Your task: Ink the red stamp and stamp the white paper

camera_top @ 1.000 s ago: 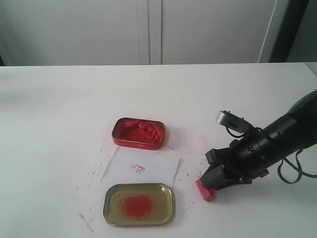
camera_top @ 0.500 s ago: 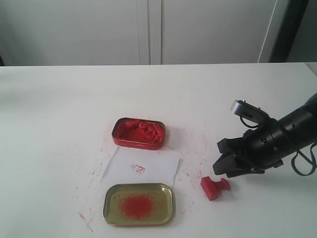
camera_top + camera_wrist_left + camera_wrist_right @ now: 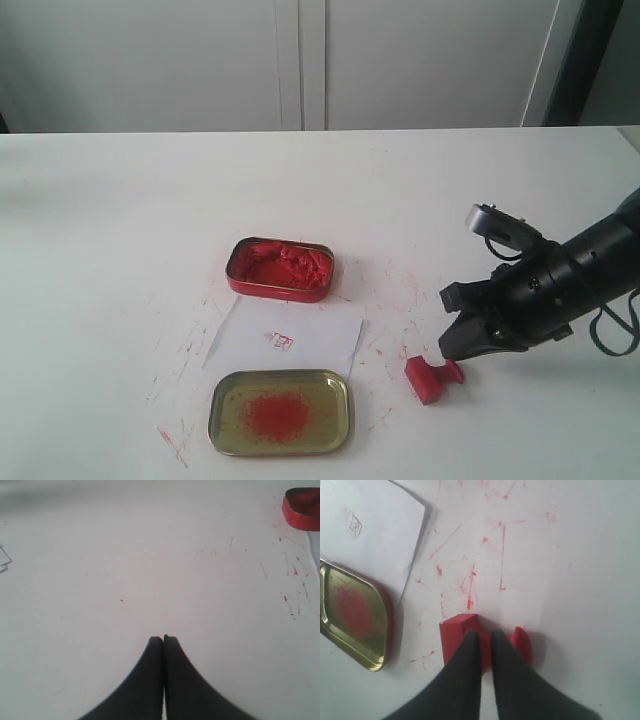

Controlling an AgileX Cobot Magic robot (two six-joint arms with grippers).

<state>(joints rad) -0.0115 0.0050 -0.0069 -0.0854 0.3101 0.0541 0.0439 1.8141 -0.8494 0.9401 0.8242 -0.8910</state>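
The red stamp (image 3: 431, 378) lies on its side on the white table, right of the white paper (image 3: 310, 335), its square base (image 3: 454, 636) toward the lid and its knob pointing the other way. My right gripper (image 3: 455, 352) hovers just above the stamp's neck; in the right wrist view the gripper (image 3: 485, 638) has its fingers a narrow gap apart, with nothing held between them. The paper (image 3: 375, 525) carries a small red mark. My left gripper (image 3: 163, 639) is shut and empty over bare table, out of the exterior view.
An open red tin of ink paste (image 3: 280, 268) stands just behind the paper, its edge also showing as a red tin (image 3: 302, 505). The gold lid (image 3: 280, 412) with a red smear lies in front of the paper. Red ink streaks speckle the tabletop around them.
A second ago my right gripper held the stamp at the table; it let go and drew back right, leaving the stamp tipped on its side. It has since stayed nearly still and drawn its fingers closer together.
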